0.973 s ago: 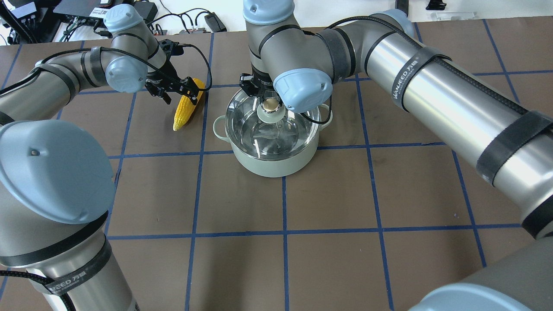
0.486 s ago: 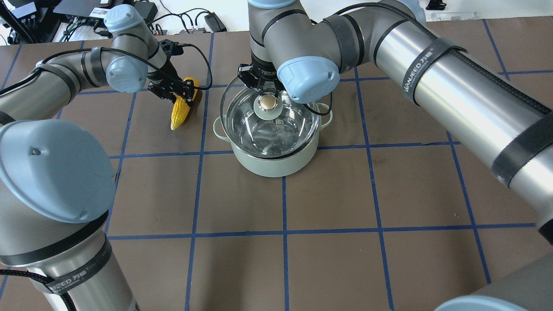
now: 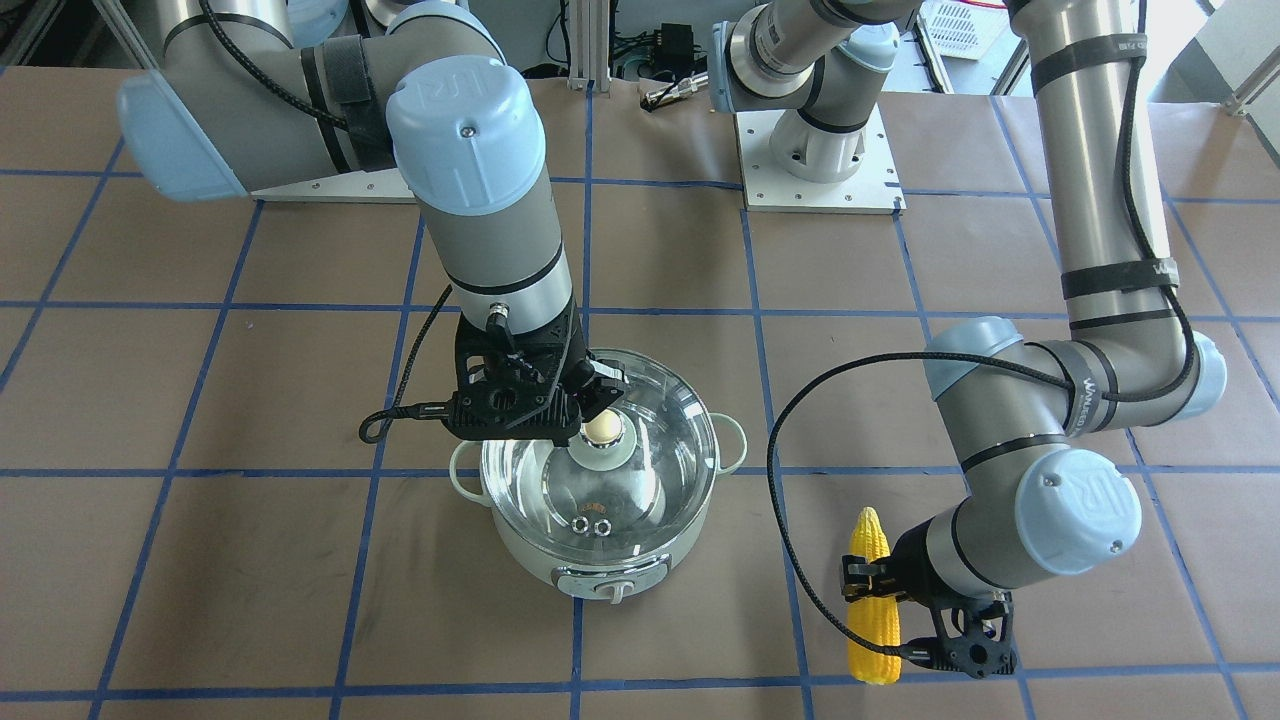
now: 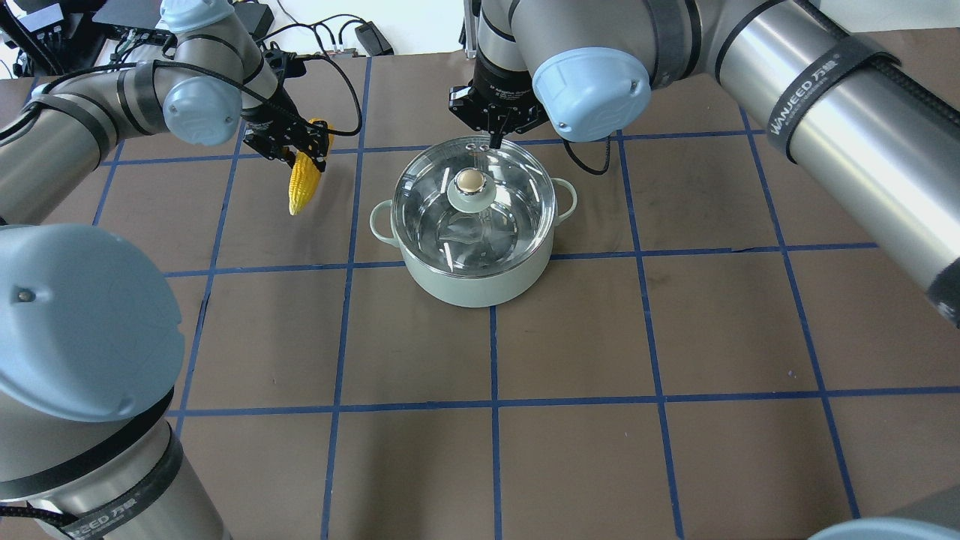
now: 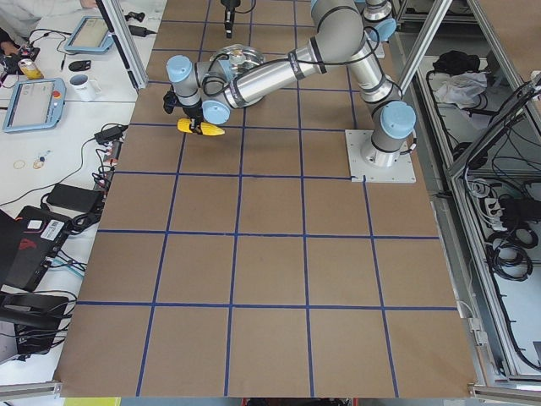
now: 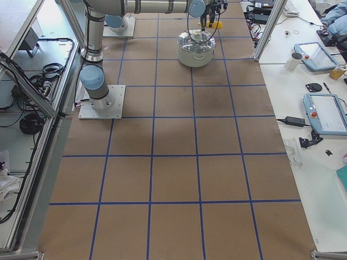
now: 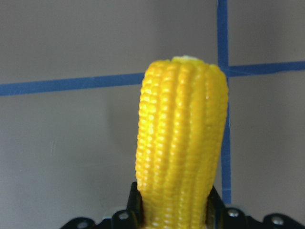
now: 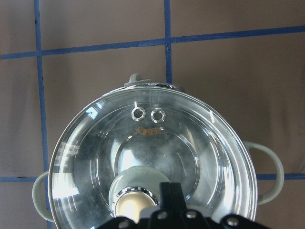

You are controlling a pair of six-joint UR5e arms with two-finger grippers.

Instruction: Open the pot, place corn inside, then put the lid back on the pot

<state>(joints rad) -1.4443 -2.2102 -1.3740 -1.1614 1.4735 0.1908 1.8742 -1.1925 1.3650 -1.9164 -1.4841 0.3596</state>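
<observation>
"WANJEED", followed by two Chinese characters, is printed on the black straps [image 4: 808, 81] round both arms. A "UR" mark is moulded into the blue joint caps [image 3: 1088, 492]. A small orange sticker [image 8: 147, 130] under the glass of the lid [image 8: 190, 143] carries print too fine to read.

The left pincer [image 3: 868, 592] is clamped on the corn [image 7: 181, 143], which sticks out ahead of its fingers. The gripped end is cut off by the bottom edge of the wrist view, and whether the cob clears the table [image 4: 637, 337] cannot be told. The right pincer [image 8: 170, 198] has its fingers pressed together with nothing seen between them. The lid's beige knob [image 4: 470, 180] sits just beside and below them, half cut off in the wrist view. The lid rests on the pot [image 4: 480, 289] and hides all of it but the two side handles [image 8: 269, 162] and the latch at its rim from that camera.

The pot stands well to the side of the left pincer, with bare table and a blue tape line [image 4: 352, 187] between them. A black cable [image 3: 785, 470] loops from the left wrist. In both side views the pincers are too small to judge.
</observation>
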